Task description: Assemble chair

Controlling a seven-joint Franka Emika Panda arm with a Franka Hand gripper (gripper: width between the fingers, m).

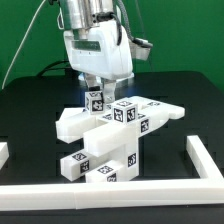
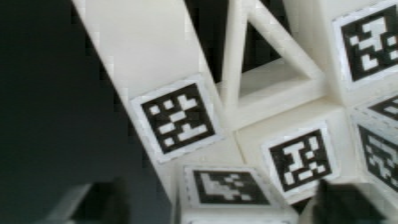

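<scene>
The chair parts are matte white tagged pieces stacked in a cluster [image 1: 112, 135] mid-table. A flat slab [image 1: 68, 123] sticks out toward the exterior view's right, and tagged blocks [image 1: 125, 113] sit on top. My gripper [image 1: 94, 97] comes straight down on the top of the cluster. Its dark fingers flank a small tagged white block [image 1: 96, 101] closely. In the wrist view the gripper [image 2: 228, 204] has that block's tagged face [image 2: 231, 188] between its fingers [image 2: 93, 202]. Beyond it lies the cross-braced frame [image 2: 151, 60] with triangular openings.
Long low white border rails run along the near edge [image 1: 100, 203] and the exterior view's right side [image 1: 204, 158]. The table is black [image 1: 30, 110], with a green backdrop behind. Cables hang above the arm.
</scene>
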